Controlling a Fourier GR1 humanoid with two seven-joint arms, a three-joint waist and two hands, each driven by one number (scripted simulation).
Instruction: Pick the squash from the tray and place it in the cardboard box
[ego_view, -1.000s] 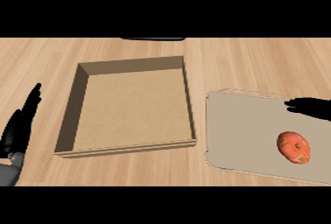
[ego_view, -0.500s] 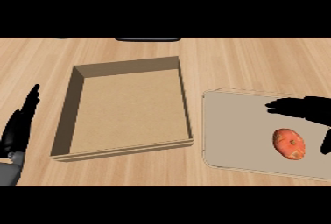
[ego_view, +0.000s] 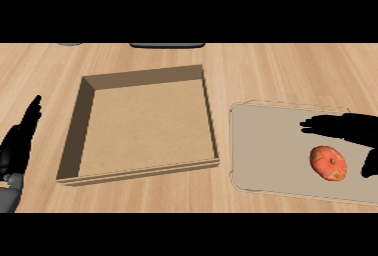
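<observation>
Head view: right hand (ego_view: 353, 127) spread above squash (ego_view: 328, 163).

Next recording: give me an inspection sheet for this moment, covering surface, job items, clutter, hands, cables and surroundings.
Surface: light wooden counter, seen from steeply above.
Squash: orange squash lying on the tray, not yet lifted.
Tray: flat beige tray at the right, beside the box.
Box: open cardboard box, nothing seen inside.
Clutter: a dark flat object and a small grey one at the counter's far edge, both cut off.
Right hand: right hand over the tray, fingers spread above and beside the squash, not closed on it.
Left hand: left hand open at the left edge, resting.
Cables: nothing seen.
Surroundings: nothing seen beyond the counter.
</observation>
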